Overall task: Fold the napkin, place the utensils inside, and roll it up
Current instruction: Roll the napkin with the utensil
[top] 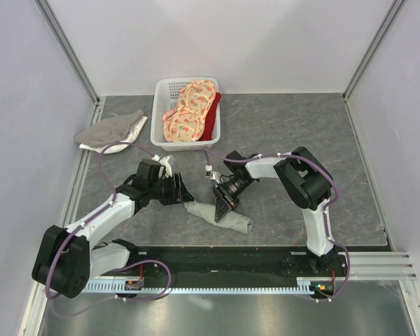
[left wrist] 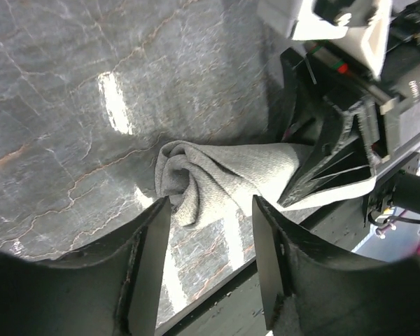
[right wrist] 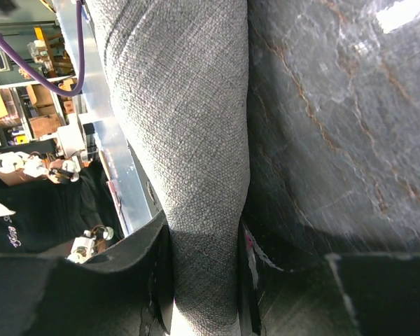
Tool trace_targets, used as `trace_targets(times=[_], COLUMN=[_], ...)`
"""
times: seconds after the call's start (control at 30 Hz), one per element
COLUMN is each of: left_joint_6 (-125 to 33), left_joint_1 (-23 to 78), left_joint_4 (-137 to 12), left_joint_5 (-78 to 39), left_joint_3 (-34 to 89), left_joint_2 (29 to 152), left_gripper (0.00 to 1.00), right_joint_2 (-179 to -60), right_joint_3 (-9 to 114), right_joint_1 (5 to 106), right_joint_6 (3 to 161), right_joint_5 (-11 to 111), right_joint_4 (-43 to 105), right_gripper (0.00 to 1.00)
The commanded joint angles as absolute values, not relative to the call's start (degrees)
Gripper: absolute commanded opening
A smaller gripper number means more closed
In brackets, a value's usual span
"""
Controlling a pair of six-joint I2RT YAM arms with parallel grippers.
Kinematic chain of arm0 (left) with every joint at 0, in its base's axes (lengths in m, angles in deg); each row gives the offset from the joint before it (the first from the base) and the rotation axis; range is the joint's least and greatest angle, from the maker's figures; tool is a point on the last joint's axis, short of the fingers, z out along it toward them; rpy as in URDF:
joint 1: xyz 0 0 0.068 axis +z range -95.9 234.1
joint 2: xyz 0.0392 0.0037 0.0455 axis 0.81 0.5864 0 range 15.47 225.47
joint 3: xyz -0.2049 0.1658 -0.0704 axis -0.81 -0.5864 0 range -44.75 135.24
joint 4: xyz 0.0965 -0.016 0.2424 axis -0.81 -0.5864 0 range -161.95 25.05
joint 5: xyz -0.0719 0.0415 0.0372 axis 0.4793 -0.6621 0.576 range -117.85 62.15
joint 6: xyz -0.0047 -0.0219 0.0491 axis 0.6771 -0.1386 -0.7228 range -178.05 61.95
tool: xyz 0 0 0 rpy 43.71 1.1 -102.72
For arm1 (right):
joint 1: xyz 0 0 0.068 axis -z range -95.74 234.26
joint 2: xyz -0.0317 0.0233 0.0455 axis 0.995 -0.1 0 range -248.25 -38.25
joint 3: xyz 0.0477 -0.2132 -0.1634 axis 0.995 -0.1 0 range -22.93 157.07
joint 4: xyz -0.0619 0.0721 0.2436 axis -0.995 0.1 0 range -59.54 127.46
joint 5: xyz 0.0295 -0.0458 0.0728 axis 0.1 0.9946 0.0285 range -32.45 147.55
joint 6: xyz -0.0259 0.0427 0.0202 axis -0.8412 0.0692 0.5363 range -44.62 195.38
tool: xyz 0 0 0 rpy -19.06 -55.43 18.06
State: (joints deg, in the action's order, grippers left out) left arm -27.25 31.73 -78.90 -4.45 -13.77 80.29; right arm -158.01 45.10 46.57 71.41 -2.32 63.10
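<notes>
The grey-green napkin (top: 227, 216) lies rolled into a thick tube near the table's front edge. My right gripper (top: 222, 202) is shut on the roll at its middle; in the right wrist view the cloth (right wrist: 189, 140) fills the gap between the two fingers. My left gripper (top: 184, 190) is open and empty just left of the roll's left end, whose spiral folds (left wrist: 196, 185) show just beyond my fingertips (left wrist: 157, 224). The fork is hidden.
A white basket (top: 162, 112) holding orange-pink patterned cloths and a red one stands at the back. A grey-and-white cloth (top: 112, 131) lies at the back left. The black mounting rail (top: 231, 259) runs along the front edge, close to the roll.
</notes>
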Motion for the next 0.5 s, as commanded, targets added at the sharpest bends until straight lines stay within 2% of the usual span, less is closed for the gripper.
trace_targets(times=[0.0, 0.47], left_joint_6=[-25.6, -22.1], left_joint_1=[31.2, 30.0], left_joint_4=[-75.0, -68.4], left_joint_5=[-0.9, 3.3], left_joint_3=[-14.2, -17.1], left_joint_2=[82.3, 85.8], left_gripper=[0.54, 0.51], right_joint_2=[-160.9, -161.6], right_joint_3=[44.7, 44.5], right_joint_1=[46.4, 46.5], right_joint_6=[68.3, 68.3], right_joint_5=[5.8, 6.8], right_joint_4=[62.9, 62.8], right_gripper=[0.41, 0.41])
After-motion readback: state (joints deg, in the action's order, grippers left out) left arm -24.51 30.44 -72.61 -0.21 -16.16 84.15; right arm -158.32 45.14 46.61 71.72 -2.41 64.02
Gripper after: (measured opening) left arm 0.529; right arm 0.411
